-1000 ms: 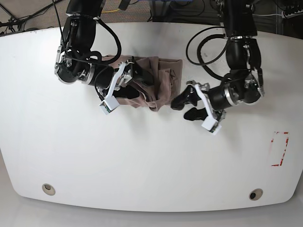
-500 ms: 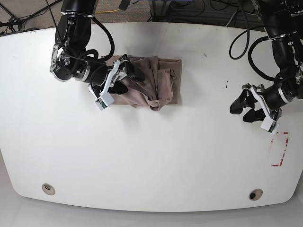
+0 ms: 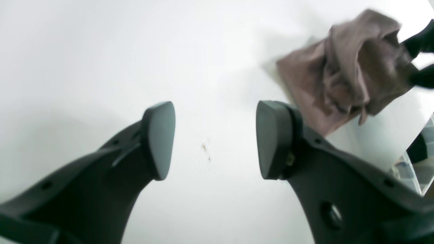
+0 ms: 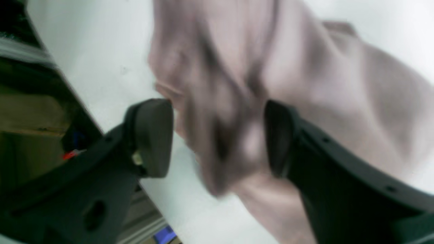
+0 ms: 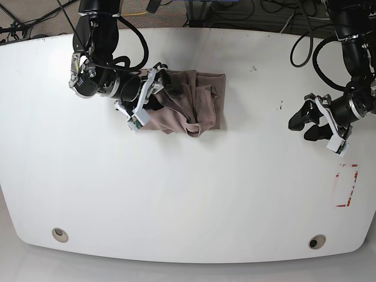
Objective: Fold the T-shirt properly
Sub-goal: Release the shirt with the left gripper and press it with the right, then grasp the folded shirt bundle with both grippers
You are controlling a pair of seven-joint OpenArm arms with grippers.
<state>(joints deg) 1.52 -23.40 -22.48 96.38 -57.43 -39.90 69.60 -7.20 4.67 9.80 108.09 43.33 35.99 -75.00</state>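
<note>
The T-shirt (image 5: 194,103) lies as a mauve-brown, folded and wrinkled bundle at the table's upper middle. My right gripper (image 5: 163,93) is at the bundle's left edge. In the right wrist view its fingers (image 4: 152,135) stand apart and the blurred T-shirt (image 4: 322,84) fills the gap and the space beyond; I see no pinch. My left gripper (image 5: 301,126) hovers far to the right, open over bare table. The left wrist view shows the left gripper (image 3: 215,139) with nothing between its pads, and the T-shirt (image 3: 346,74) far off at the upper right.
A red outlined rectangle (image 5: 346,185) is marked near the white table's (image 5: 188,194) right edge. Two round holes (image 5: 59,234) (image 5: 317,241) sit near the front edge. Cables run behind the table's far edge.
My left arm has swung away from the T-shirt's right side to the table's far right. My right gripper has shifted slightly up along the T-shirt's left edge, and its fingers have drawn a little closer.
</note>
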